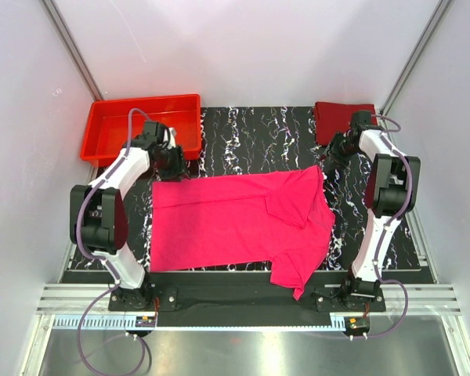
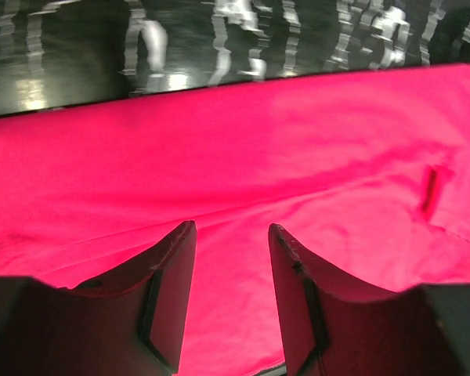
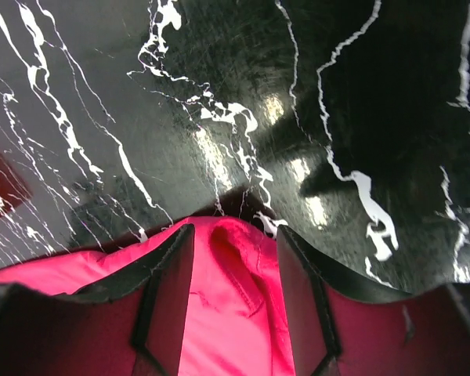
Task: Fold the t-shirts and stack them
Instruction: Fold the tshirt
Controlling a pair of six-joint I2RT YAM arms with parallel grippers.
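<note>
The magenta-pink t-shirt (image 1: 235, 219) lies spread across the middle of the black marbled mat, with its right part folded over and one sleeve hanging toward the front edge. My left gripper (image 1: 175, 168) is open at the shirt's back left corner; in the left wrist view (image 2: 232, 227) its jaws stand apart just above the pink cloth (image 2: 298, 141). My right gripper (image 1: 326, 160) is open at the back right corner; in the right wrist view (image 3: 235, 229) a hemmed corner of pink cloth (image 3: 239, 274) lies between the jaws. The dark maroon t-shirt (image 1: 341, 119) lies folded at the back right.
A rigid red plastic tray (image 1: 110, 145) stands at the back left, just behind my left arm. The black marbled mat (image 1: 251, 141) shows bare behind the pink shirt. White walls close in on both sides and the back.
</note>
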